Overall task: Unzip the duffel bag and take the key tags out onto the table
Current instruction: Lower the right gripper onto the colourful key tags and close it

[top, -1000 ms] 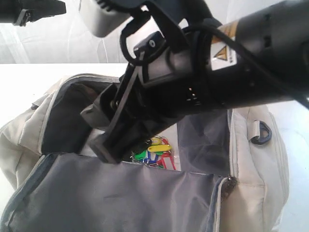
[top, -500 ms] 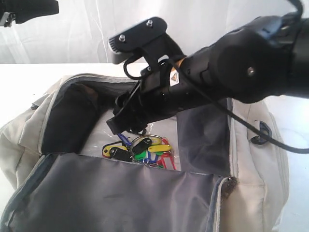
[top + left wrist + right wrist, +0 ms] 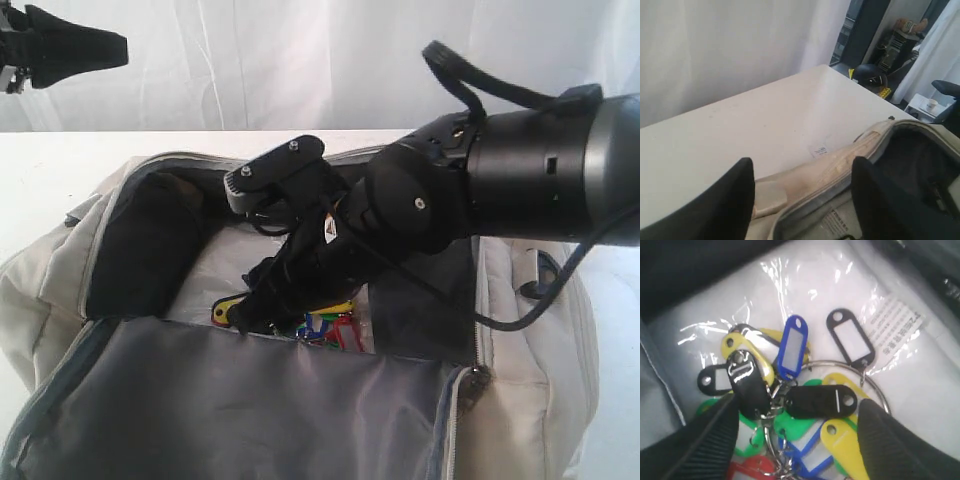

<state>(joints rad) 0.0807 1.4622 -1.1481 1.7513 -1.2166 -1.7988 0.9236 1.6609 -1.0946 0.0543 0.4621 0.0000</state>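
Lying unzipped and wide open on the white table (image 3: 60, 165): the duffel bag (image 3: 520, 400), with its grey lining (image 3: 250, 410) folded out toward the exterior camera. Inside, at the bottom on a clear plastic packet (image 3: 860, 295): the key tags (image 3: 790, 390), a loose bunch of yellow, blue, black, green and red on a metal ring (image 3: 875, 390). Just beside the bunch, on the packet, a printed barcode label (image 3: 897, 322).

Reaching down into the bag's opening from the right: the right tool (image 3: 795, 440), fingers (image 3: 695, 440) spread apart on either side of the bunch, close above it, clamped on nothing. Cannot tell whether it touches the tags. Hides part of the bunch in the exterior view.

Raised at the far left, well apart from the tags: the left tool (image 3: 802, 200), fingers likewise apart with nothing between them, looking down over one end of the bag and bare table. On the table near that end, a small white paper tag (image 3: 818, 150).
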